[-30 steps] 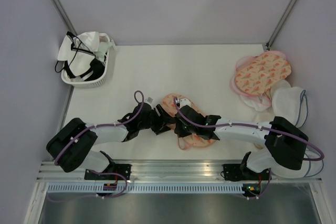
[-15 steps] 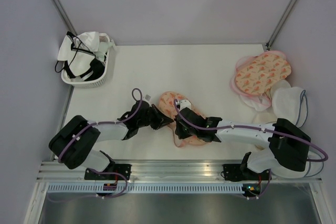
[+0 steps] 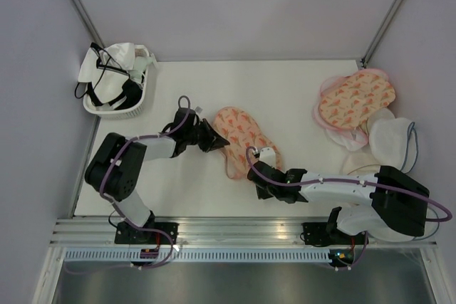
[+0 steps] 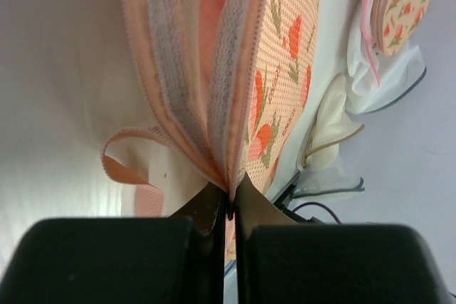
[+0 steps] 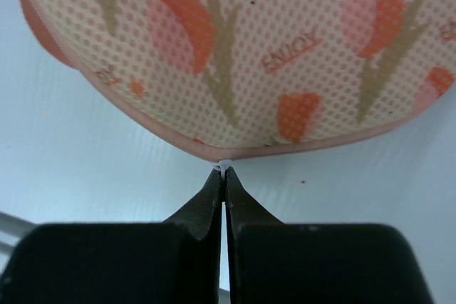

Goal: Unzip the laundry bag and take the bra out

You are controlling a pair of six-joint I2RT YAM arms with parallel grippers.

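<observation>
Now | left end effector (image 4: 229,196), right end effector (image 5: 225,171) clamped on laundry bag (image 3: 241,137) | basket (image 3: 120,114), pouches (image 3: 356,99) well apart

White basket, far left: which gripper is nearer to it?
Left. The left gripper pinches the laundry bag's end just right of the basket; the right gripper grips the bag's opposite end, farther right.

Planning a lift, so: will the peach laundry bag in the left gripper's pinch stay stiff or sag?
Likely floppy: layers of the laundry bag fan loosely from the left gripper. Probably light: thin dotted mesh. Its free end would likely droop.
</observation>
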